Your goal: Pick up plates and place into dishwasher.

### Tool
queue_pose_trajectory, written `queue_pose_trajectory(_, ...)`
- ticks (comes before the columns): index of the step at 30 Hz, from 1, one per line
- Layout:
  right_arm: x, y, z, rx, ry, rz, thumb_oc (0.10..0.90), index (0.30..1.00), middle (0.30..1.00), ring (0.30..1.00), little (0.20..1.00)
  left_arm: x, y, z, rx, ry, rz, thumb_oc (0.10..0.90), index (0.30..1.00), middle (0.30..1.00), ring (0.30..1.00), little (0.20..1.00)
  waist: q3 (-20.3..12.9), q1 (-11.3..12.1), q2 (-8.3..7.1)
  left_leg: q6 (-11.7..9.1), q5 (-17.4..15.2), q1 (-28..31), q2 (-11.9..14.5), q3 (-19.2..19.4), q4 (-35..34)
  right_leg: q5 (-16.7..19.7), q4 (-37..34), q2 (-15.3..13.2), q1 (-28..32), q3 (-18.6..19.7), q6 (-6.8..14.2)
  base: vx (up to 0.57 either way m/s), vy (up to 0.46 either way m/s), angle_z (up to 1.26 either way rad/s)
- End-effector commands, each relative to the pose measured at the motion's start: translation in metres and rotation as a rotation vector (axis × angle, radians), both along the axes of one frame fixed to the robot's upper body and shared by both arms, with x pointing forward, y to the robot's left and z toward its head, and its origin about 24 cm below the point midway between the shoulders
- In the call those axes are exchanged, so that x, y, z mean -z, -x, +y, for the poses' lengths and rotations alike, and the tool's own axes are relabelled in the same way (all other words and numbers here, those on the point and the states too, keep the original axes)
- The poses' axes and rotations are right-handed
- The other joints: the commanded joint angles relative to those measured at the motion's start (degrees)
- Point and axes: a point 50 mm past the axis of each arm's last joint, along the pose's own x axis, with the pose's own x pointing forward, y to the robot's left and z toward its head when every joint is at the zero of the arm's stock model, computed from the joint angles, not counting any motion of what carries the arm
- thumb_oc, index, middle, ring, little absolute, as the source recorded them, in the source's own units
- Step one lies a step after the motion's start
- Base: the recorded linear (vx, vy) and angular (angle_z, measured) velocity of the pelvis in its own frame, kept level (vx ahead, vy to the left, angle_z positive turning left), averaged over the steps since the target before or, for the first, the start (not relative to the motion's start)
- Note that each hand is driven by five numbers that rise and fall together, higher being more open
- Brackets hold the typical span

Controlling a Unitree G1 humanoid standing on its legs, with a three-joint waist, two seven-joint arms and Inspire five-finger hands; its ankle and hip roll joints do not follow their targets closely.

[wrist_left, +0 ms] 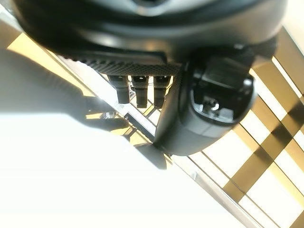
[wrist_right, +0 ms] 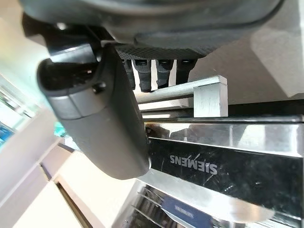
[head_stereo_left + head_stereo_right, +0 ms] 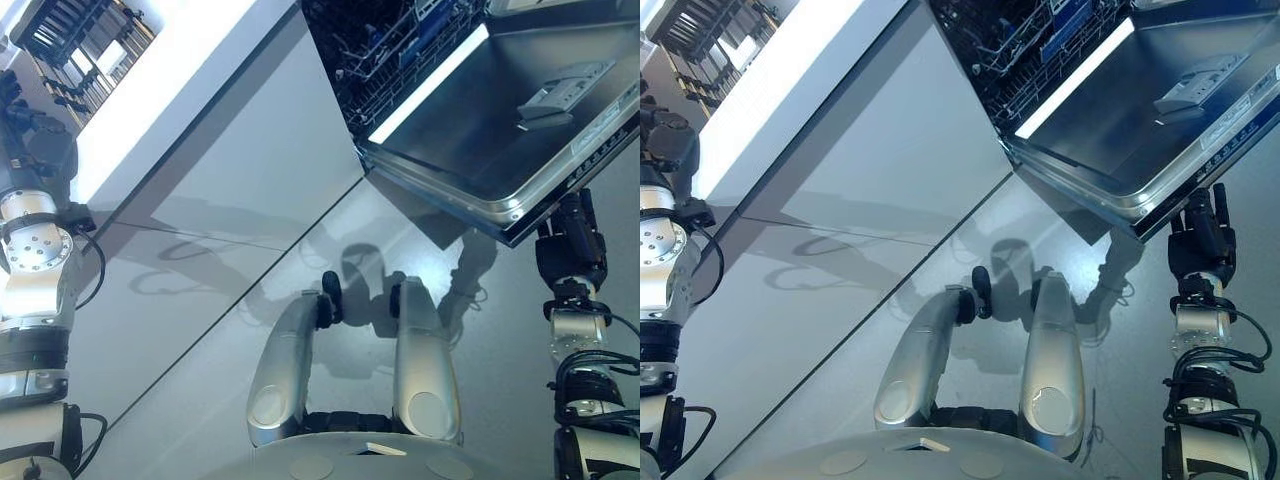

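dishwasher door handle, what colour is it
Silver-grey metal: the dishwasher door handle is a brushed bar with a squared end block, best seen in the right wrist view.

Dishwasher door [image 3: 500, 130] hangs open, jutting across the right side; right robot hand [image 3: 1200, 240] sits just beneath its edge. Rack [image 3: 390, 45] beyond is reachable from above. Floor [image 3: 300, 290] between door and cabinets is open.

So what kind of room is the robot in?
Most likely a kitchen. There's an open dishwasher with its door folded down and wire racks inside, next to a long white countertop over plain grey cabinet fronts.
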Motion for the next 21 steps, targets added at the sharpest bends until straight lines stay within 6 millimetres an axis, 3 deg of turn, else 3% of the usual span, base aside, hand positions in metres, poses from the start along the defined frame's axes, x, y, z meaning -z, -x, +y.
queue_pose_trajectory(1, -0.068, -0.059, 0.07, -0.484, 0.211, -0.252, 0.8, 0.9, 0.9, 0.9, 0.9, -0.004, -0.017, -0.04, 0.201, -0.079, -0.008, 0.8, 0.9, 0.9, 0.9, 0.9, -0.3, 0.0, -0.98, 1.2, 0.9, -0.1, -1.8, -1.4, 1.8, 4.2, -6.0, 1.3, 3.5, -3.2, 0.4, -0.04, -0.008, 0.01)
queue_pose_trajectory(5, -0.086, -0.072, 0.093, -0.601, 0.259, -0.258, 0.8, 0.9, 0.9, 0.9, 0.9, -0.016, -0.021, -0.043, 0.214, -0.114, -0.044, 0.8, 0.9, 0.9, 0.9, 0.9, -0.3, 1.5, -1.87, 1.2, 2.2, -1.0, -1.7, -1.6, -0.8, 6.1, -8.7, 2.2, 2.9, -3.6, 0.9, -0.04, -0.018, -0.03)
queue_pose_trajectory(10, -0.104, -0.08, 0.12, -0.701, 0.271, -0.325, 0.8, 0.9, 0.9, 0.9, 0.9, -0.031, -0.023, -0.05, 0.236, -0.159, -0.08, 0.8, 0.9, 0.9, 0.9, 0.9, -0.3, 3.7, -3.56, 2.0, 1.3, -1.7, -2.0, -2.3, -2.6, 8.5, -11.5, 2.9, 2.4, -4.6, 1.9, 0.0, -0.005, -0.11)
queue_pose_trajectory(13, -0.135, -0.083, 0.152, -0.804, 0.258, -0.477, 0.8, 0.9, 0.9, 0.9, 0.9, -0.039, -0.024, -0.05, 0.224, -0.188, -0.099, 0.8, 0.9, 0.9, 0.9, 0.9, -0.3, 5.1, -4.99, 3.4, -0.3, -2.6, -2.0, -2.5, -3.9, 10.3, -12.9, 3.0, 1.2, -5.2, 2.9, -0.01, 0.037, -0.15)
queue_pose_trajectory(21, -0.191, -0.074, 0.208, -0.947, 0.28, -0.773, 0.8, 0.9, 0.9, 0.9, 0.9, -0.045, -0.031, -0.047, 0.206, -0.18, -0.103, 0.8, 0.9, 0.9, 0.9, 0.9, -0.3, 6.9, -6.18, 5.6, -0.8, -3.2, -1.9, -2.4, -5.6, 12.9, -15.8, 3.3, -0.2, -6.0, 4.7, -0.01, 0.078, -0.24)
